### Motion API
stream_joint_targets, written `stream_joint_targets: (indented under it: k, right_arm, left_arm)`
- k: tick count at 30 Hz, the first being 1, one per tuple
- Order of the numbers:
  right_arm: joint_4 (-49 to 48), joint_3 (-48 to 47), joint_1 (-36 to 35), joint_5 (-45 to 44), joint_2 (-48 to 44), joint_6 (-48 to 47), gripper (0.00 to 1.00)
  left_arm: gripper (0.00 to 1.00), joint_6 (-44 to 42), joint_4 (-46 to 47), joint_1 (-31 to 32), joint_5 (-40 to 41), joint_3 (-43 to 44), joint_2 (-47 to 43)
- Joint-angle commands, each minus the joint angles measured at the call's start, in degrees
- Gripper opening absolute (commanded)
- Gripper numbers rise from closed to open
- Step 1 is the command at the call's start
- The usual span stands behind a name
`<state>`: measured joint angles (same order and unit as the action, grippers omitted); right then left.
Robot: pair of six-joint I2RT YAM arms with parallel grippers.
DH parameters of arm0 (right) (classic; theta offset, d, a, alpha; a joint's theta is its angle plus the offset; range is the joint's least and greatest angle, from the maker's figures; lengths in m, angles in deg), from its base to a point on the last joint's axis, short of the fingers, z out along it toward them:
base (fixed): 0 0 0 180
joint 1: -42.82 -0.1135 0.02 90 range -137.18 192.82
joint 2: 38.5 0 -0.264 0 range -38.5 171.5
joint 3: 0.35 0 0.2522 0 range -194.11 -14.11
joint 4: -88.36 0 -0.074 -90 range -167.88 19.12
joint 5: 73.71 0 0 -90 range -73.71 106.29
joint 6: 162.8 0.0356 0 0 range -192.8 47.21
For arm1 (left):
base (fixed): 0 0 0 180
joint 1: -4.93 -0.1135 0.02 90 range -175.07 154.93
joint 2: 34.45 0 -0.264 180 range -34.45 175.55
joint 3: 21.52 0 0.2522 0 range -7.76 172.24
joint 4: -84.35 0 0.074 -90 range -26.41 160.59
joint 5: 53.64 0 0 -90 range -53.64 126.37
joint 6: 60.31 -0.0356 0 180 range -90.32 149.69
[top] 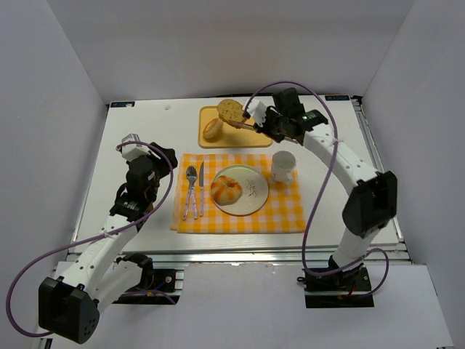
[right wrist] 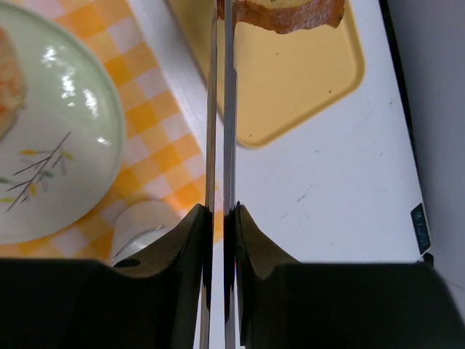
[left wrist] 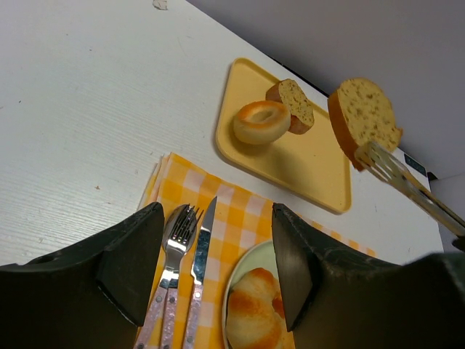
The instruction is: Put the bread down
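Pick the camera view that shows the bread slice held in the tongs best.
The left wrist view: the bread slice shows whole, crumb face and crust clear, pinched in the tongs above the yellow tray. Top external shows it small; the right wrist view catches only its lower edge at the frame's top.

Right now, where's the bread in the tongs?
In the top view, the bread slice hangs over the yellow tray at the far side, in tongs the right tool holds.
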<state>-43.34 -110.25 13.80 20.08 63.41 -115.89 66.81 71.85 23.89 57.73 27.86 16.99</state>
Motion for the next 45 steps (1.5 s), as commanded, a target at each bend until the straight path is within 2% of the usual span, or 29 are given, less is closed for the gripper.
stream_joint_targets:
  k: [1, 8, 14, 20, 23, 25, 38, 45]
  right_arm:
    - [2.0, 6.2, 0.2, 4.8, -6.6, -0.2, 0.01]
    - [7.4, 21.1, 0.1, 14.9, -19.9, 1.2, 0.03]
    - [8.9, 29.7, 0.1, 15.8, -24.2, 2.0, 0.08]
    - [10.0, 31.4, 0.2, 16.8, -24.6, 2.6, 0.20]
    - [9.8, 32.3, 0.2, 16.8, -24.9, 2.7, 0.37]
    - [9.4, 32.5, 0.2, 16.7, -25.4, 2.8, 0.40]
    - [8.7, 28.8, 0.9, 15.2, -27.1, 3.7, 0.43]
    - [9.0, 24.3, 1.0, 17.6, -28.3, 4.7, 0.34]
  left_arm:
    - [0.71, 0.2, -0.1, -0.2, 0.3, 0.4, -1.1]
    - [0.71, 0.5, 0.3, -0.2, -0.3, 0.2, -0.5]
    - [0.71, 0.8, 1.6, -0.2, -1.7, 0.6, 1.3]
    - [0.71, 1.1, 2.1, -0.2, -2.0, 1.2, 2.2]
    - [0.71, 1.3, 2.1, -0.2, -2.0, 1.0, 2.1]
    - [0.71, 1.4, 2.2, -0.2, -2.0, 0.9, 2.0]
    - [0.71, 1.3, 1.7, -0.2, -2.2, 1.3, 1.8]
    - [0.70, 1.5, 1.5, -0.2, -2.4, 1.3, 1.4]
